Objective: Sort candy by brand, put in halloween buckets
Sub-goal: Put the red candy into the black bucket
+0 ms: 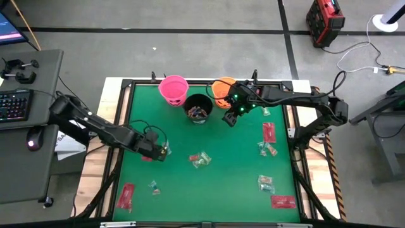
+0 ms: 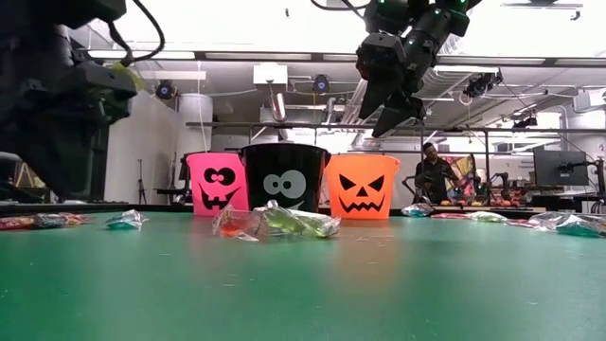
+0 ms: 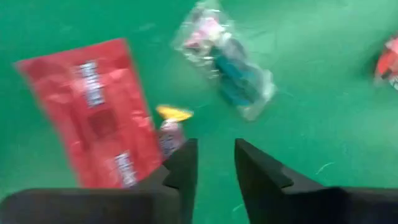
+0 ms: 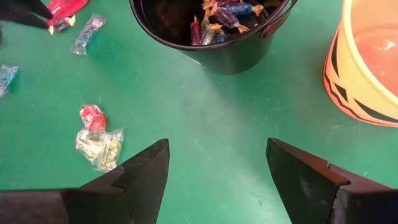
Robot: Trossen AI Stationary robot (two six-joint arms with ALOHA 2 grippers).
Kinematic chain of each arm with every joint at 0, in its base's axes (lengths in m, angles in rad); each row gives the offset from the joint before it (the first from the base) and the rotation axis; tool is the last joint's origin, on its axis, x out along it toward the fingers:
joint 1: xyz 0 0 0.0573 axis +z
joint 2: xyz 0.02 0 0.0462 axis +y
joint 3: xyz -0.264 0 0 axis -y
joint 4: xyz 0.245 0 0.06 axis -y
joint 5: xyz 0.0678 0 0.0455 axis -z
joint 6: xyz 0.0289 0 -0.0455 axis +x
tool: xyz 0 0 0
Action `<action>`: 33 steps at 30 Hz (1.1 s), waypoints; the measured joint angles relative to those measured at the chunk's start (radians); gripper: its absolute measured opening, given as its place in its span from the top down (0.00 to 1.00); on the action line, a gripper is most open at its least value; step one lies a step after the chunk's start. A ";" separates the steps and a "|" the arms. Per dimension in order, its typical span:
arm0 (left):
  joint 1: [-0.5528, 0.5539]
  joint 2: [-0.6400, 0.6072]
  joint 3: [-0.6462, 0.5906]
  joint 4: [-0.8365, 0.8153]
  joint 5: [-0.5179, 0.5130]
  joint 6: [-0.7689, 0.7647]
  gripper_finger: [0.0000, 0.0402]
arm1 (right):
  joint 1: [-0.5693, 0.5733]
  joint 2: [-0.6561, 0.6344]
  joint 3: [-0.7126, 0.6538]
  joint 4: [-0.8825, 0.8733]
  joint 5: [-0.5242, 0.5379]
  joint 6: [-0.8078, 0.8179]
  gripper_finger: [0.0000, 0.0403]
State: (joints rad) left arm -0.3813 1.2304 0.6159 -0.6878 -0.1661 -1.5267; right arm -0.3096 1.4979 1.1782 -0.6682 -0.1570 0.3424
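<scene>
Overhead view. The left gripper sits low over the green table at left of centre. Its wrist view shows the fingers slightly parted with nothing between them, just beside a flat red packet and a small yellow-tipped sweet, probably lined up for a pick. The three buckets stand in a row at the upper centre: pink bucket, black bucket, orange bucket. The black one already holds wrapped pieces, which suggests sorting is under way. The right gripper hangs above the table just in front of the orange bucket, jaws wide and empty. Loose candy remains scattered across the centre and right of the frame.
</scene>
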 joint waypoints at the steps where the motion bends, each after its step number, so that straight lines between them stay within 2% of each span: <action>1: 0.000 0.017 0.000 0.016 0.001 0.016 0.73 | 0.000 0.000 0.000 0.000 0.000 0.000 0.36; 5: 0.000 0.053 0.000 -0.016 0.022 0.015 0.63 | 0.000 0.000 0.000 0.000 0.000 0.000 0.36; 9: 0.000 0.049 0.000 -0.023 0.028 0.011 0.58 | 0.000 0.000 0.000 0.000 0.000 0.000 0.36; 23: 0.009 0.166 0.003 0.028 0.018 0.030 0.57 | 0.000 0.000 0.000 0.004 0.002 -0.002 0.36; 26: 0.010 0.172 0.007 0.096 0.021 0.032 0.57 | 0.000 0.000 0.000 0.005 0.003 -0.001 0.36; 33: 0.010 0.175 0.031 0.071 0.007 0.048 0.57 | 0.000 0.000 0.000 0.008 0.003 -0.002 0.36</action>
State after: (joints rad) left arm -0.3714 1.4055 0.6464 -0.6171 -0.1589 -1.4789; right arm -0.3096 1.4979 1.1782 -0.6605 -0.1543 0.3405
